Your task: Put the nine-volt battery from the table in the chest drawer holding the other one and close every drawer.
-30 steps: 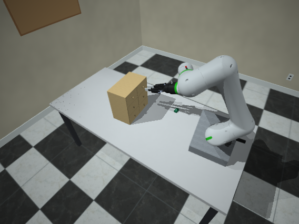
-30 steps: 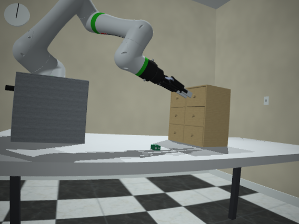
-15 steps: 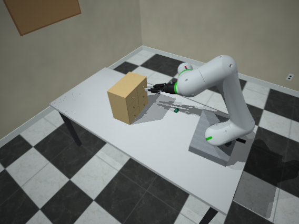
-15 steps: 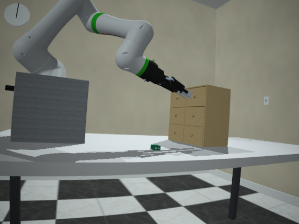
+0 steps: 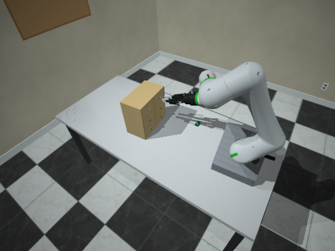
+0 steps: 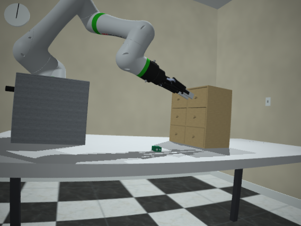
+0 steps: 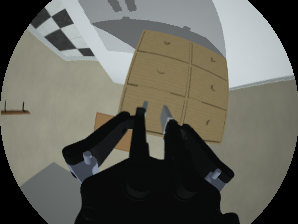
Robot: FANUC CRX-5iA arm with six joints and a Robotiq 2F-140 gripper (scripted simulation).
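The small wooden chest [image 5: 141, 108] stands on the white table with its two columns of three drawers all pushed in; it also shows in the exterior view [image 6: 200, 116] and in the wrist view [image 7: 176, 86]. The green nine-volt battery [image 5: 197, 124] lies on the table between the chest and the arm's base, and shows in the exterior view too [image 6: 156, 148]. My gripper [image 5: 164, 99] [image 6: 188, 94] hovers just in front of the top row of drawers, pointing at the chest. Its fingers stand a narrow gap apart with nothing between them.
The arm's grey base block [image 5: 236, 153] sits at the table's right end [image 6: 49, 109]. The chest's inside is hidden. The table edge runs close behind the chest.
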